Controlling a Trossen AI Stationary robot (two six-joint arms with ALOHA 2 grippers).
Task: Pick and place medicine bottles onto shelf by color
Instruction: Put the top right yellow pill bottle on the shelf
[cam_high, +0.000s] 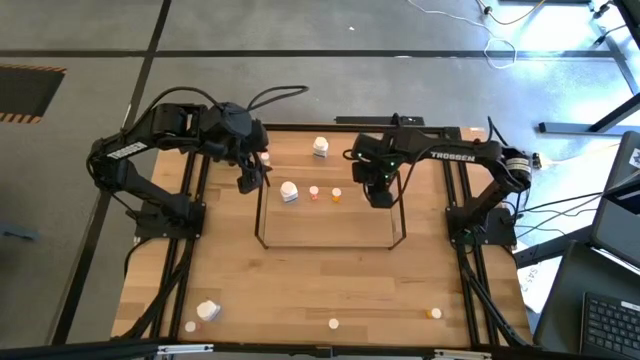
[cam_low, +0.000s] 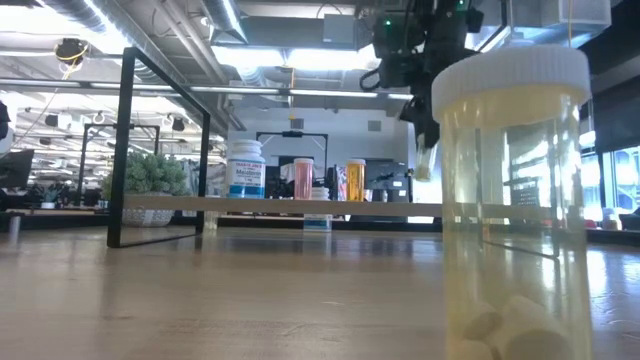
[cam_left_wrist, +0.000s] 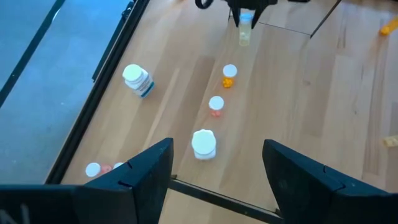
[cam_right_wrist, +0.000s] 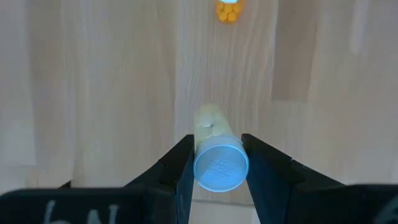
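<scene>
We look down on a light wooden table (cam_high: 300, 290) set in a black frame, with grey floor around it. At the far middle stands the shelf (cam_high: 328, 215), a thin black wire rack. Along its far edge we see a white bottle (cam_high: 289, 192), a pink bottle (cam_high: 314, 193) and an orange bottle (cam_high: 336, 195) in a row. Just right of them the right gripper (cam_high: 379, 193) hangs over the shelf, its fingers closed on a cream bottle (cam_right_wrist: 217, 155) with a white cap, held above the wood and not touching it. The left gripper (cam_high: 249, 178) sits at the shelf's far left corner, fingers spread wide with nothing between them. Another white bottle (cam_high: 320, 148) stands beyond the shelf. Near the front edge are one more white bottle (cam_high: 208, 311) at the left, a small cream one (cam_high: 334, 323) in the middle and an orange one (cam_high: 434, 313) at the right.
</scene>
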